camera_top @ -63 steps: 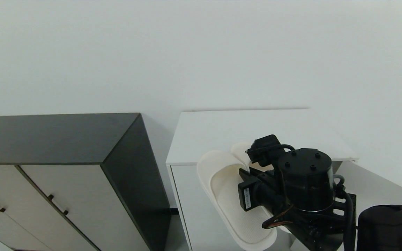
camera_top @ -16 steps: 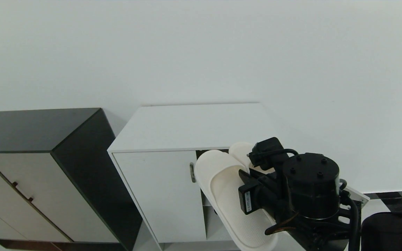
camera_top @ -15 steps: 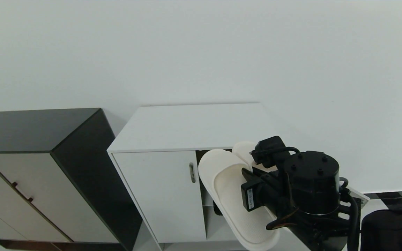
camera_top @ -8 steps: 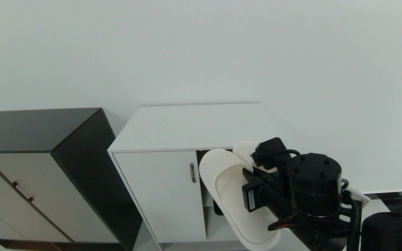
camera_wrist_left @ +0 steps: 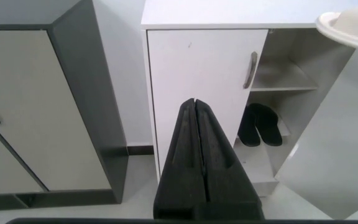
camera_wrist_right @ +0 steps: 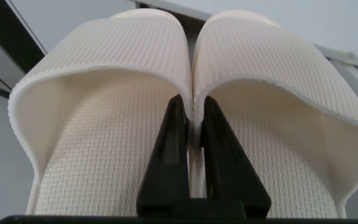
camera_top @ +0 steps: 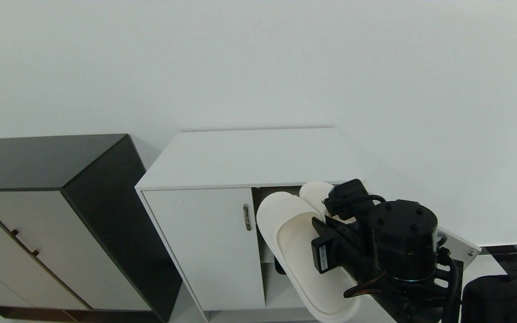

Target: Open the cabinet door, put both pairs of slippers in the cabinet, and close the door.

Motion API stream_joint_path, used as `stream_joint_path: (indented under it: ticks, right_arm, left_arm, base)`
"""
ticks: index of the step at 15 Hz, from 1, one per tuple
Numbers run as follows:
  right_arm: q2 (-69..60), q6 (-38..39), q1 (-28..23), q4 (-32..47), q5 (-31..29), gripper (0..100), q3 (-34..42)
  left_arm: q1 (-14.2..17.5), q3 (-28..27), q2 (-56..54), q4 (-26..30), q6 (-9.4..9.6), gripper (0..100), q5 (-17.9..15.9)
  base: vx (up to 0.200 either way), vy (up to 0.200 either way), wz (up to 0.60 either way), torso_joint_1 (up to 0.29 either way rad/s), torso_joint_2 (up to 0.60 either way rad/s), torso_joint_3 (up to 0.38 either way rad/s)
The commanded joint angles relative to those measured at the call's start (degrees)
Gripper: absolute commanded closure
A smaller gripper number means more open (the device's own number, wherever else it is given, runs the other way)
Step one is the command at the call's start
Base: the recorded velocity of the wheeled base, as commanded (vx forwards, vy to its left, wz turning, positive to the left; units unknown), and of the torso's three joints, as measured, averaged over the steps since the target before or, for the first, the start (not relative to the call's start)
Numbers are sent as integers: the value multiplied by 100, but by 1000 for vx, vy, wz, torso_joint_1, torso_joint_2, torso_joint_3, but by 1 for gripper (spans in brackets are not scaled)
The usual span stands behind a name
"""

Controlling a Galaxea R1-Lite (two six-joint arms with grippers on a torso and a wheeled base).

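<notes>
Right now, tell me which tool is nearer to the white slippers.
Right. The right tool is shut on the white slippers, pinching their inner edges together. The left tool is shut and empty, apart from them, facing the cabinet's closed door.

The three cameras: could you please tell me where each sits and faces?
Head view: on the head, looking down at the white cabinet; right arm shows.
Left wrist view: left wrist, facing the cabinet front; shut left claw shows.
Right wrist view: right wrist, facing cream slippers pinched in right claw.
Shared: cream slippers.
</notes>
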Motion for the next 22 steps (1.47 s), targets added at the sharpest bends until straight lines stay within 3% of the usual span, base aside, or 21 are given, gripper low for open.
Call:
stream_joint_path:
  ticks: [1, 22]
  right_arm:
    - [34, 0, 8, 0, 1, 100, 10]
    - [105, -9, 8, -62, 80, 100, 89]
  left_arm:
    - [4, 2, 7, 1, -2, 100, 1]
    - [4, 2, 7, 1, -2, 100, 1]
  base:
    - [0, 0, 0, -217, 491, 271]
    - [0, 0, 0, -186, 510, 318]
